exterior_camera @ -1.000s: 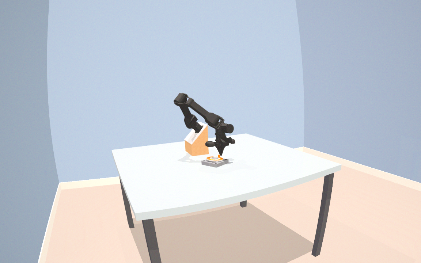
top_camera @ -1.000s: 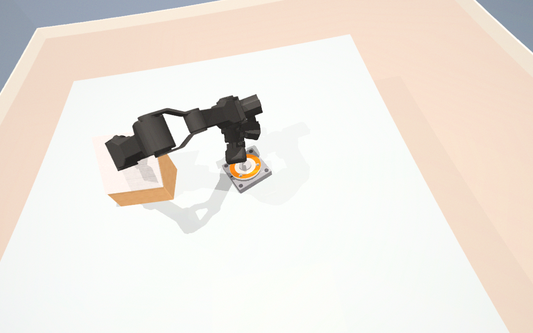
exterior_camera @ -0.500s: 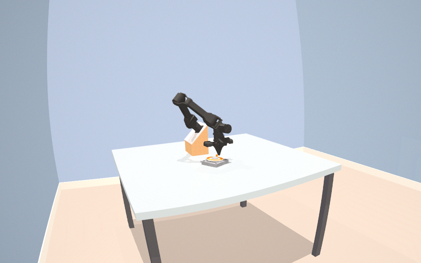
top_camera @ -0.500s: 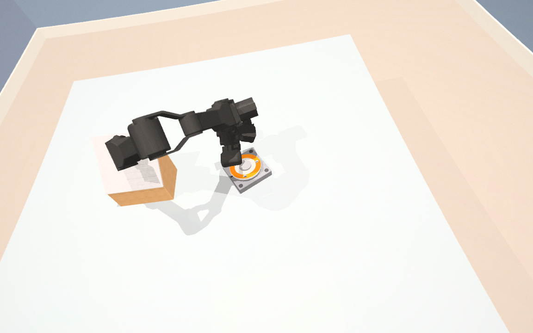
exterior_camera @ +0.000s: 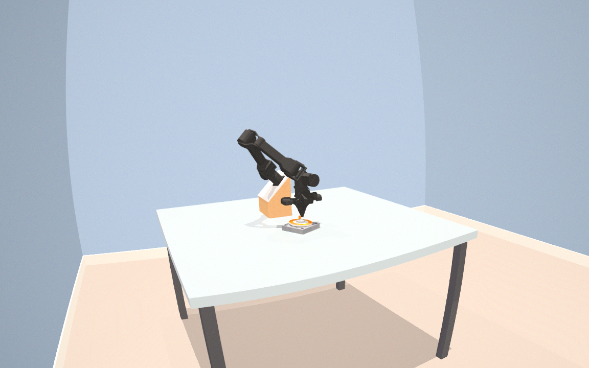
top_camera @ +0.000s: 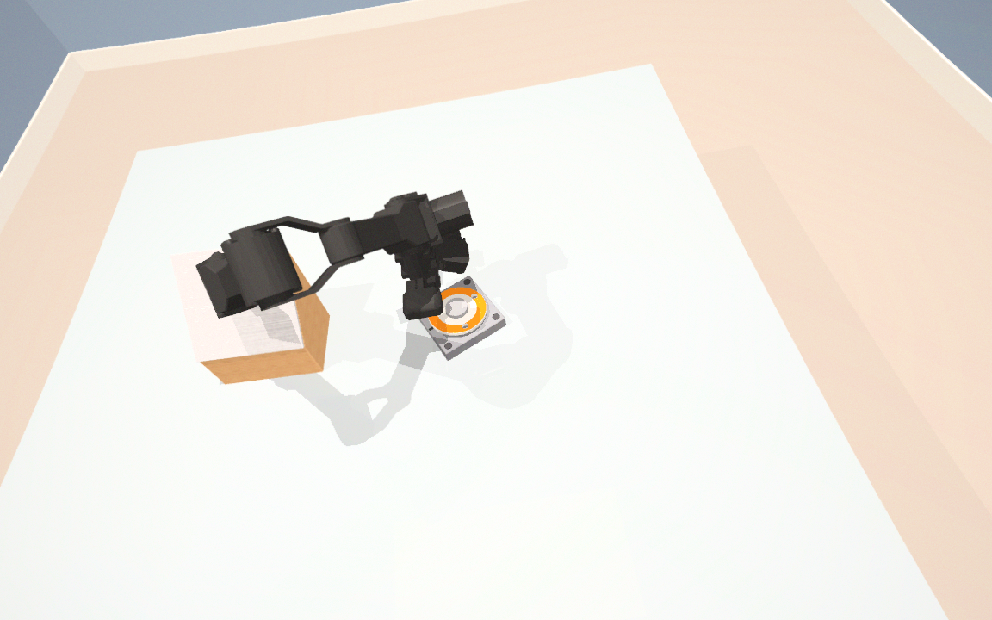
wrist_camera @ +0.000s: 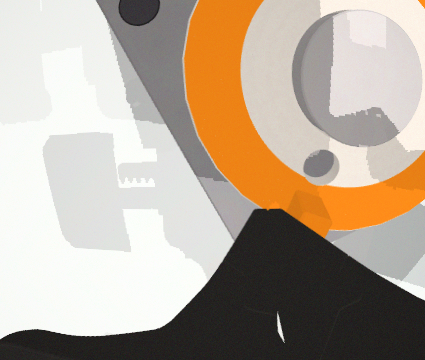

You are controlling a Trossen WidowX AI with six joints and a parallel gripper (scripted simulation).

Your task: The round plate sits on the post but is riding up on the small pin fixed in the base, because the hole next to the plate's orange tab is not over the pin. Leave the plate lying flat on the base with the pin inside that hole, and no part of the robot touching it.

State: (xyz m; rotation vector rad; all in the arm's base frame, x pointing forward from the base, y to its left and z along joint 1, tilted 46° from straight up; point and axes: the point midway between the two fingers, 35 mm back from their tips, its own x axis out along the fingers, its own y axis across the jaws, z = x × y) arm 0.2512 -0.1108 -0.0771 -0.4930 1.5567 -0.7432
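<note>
The round plate point(top_camera: 445, 327) point(exterior_camera: 292, 223) point(wrist_camera: 217, 100), orange with a white centre, sits around the post point(top_camera: 456, 307) point(wrist_camera: 362, 75) on the grey square base point(top_camera: 476, 339) point(exterior_camera: 293, 228) point(wrist_camera: 162, 75). Its orange tab point(exterior_camera: 299, 217) point(wrist_camera: 312, 217) stands at the rim, partly behind my finger in the wrist view. The hole point(wrist_camera: 320, 164) beside the tab shows grey inside; I cannot make out the pin, or tell whether the plate lies flat. My gripper point(exterior_camera: 302, 215) point(wrist_camera: 266, 222) is shut and empty, tips down close beside the tab. Contact is unclear.
The arm rises from a wooden block point(top_camera: 262, 368) point(exterior_camera: 279, 206) with a sloping white top, left of the base in the top view. The base rests on the white table point(top_camera: 561, 478) point(exterior_camera: 333, 256). Dark round holes mark the base's corners.
</note>
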